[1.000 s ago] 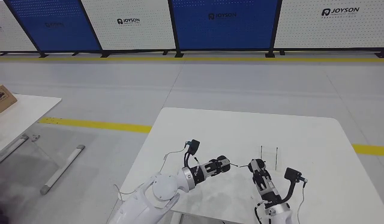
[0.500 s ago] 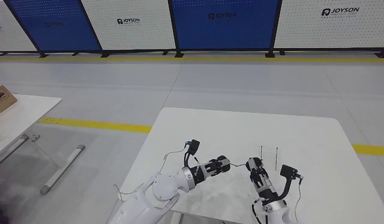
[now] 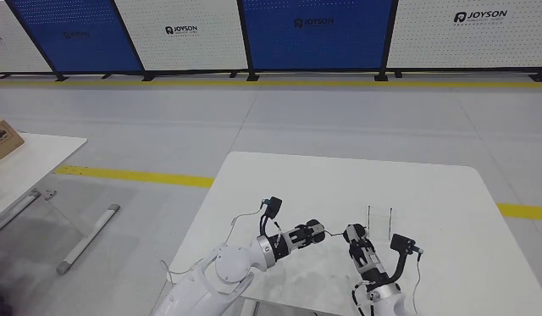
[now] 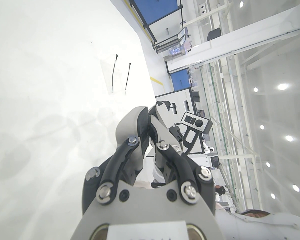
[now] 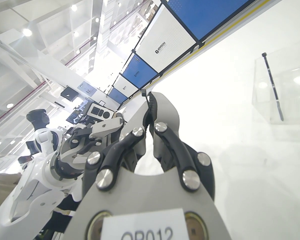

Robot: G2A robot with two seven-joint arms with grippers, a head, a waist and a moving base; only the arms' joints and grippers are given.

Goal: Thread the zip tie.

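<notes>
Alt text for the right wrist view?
The right tool is shut on a black zip tie, its head poking out. Beyond, a spare zip tie rests in a clear tray on the white table.

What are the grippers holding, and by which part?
Right gripper pinches the zip tie just below its head; left gripper seems to hold its tail.

Top view: from high above the arms, looking down and forward over the white surface (image 3: 339,180) to the panel wall (image 3: 313,24); distant.
Left wrist view: close behind its own jaws, skimming the surface, facing the right arm (image 4: 165,123).
Right wrist view: close behind its own jaws, facing the left arm (image 5: 72,146).
Shared: surface and loose zip ties (image 3: 369,218) in all three.
</notes>
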